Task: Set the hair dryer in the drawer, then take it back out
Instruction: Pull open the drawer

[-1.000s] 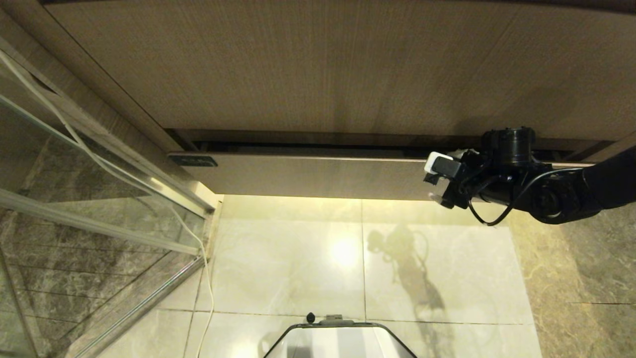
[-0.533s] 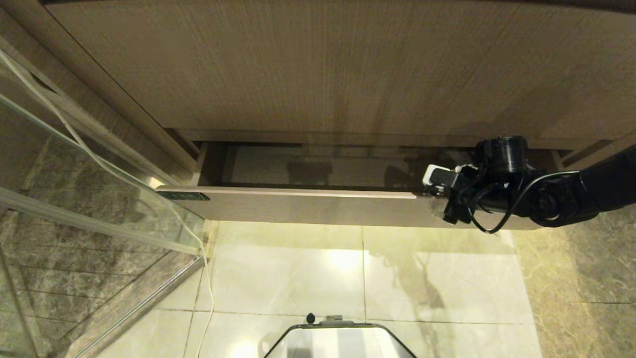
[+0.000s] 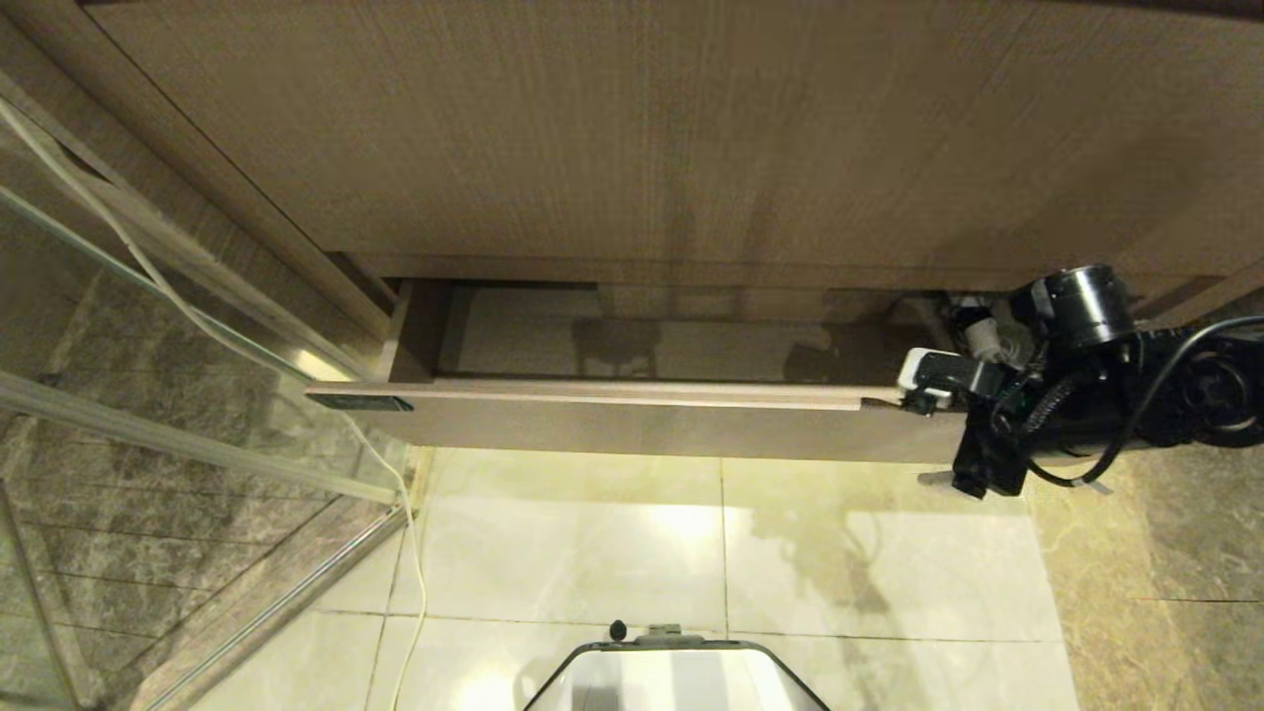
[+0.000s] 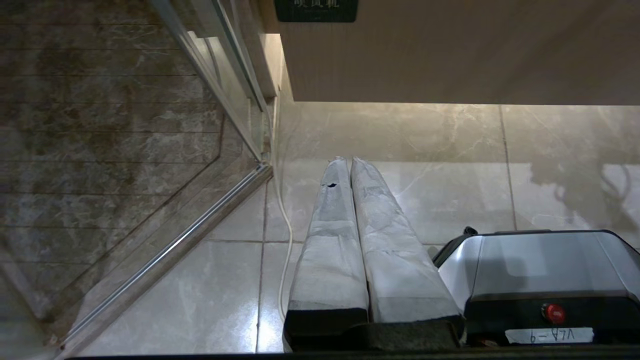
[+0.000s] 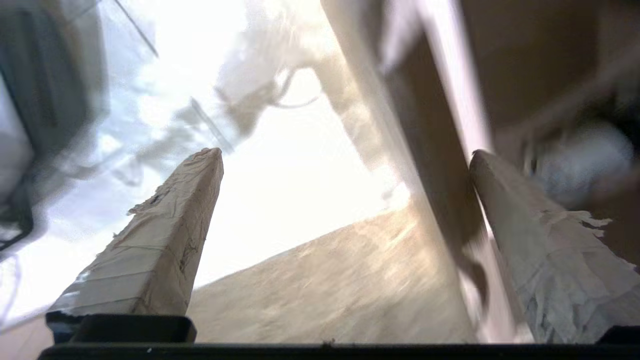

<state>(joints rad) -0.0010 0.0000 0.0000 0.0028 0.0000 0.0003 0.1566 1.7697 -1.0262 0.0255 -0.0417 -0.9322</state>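
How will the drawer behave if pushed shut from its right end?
The drawer is wide and shallow, so a push at one end may skew it slightly. Its flat, handleless front looks smooth, so the open right gripper might slip along it.

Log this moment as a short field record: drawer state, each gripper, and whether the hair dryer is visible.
drawer: the drawer is pulled partly out from under the taller wood-grain front; a blurred pale shape shows inside at its right end
right gripper: the right gripper is at the drawer's right end, fingers wide open and straddling the front panel, one finger outside, the other inside
left gripper: the left gripper is parked high over the floor tiles, fingers together, holding nothing
hair dryer: not clearly visible; a blurred pale shape in the right wrist view cannot be identified
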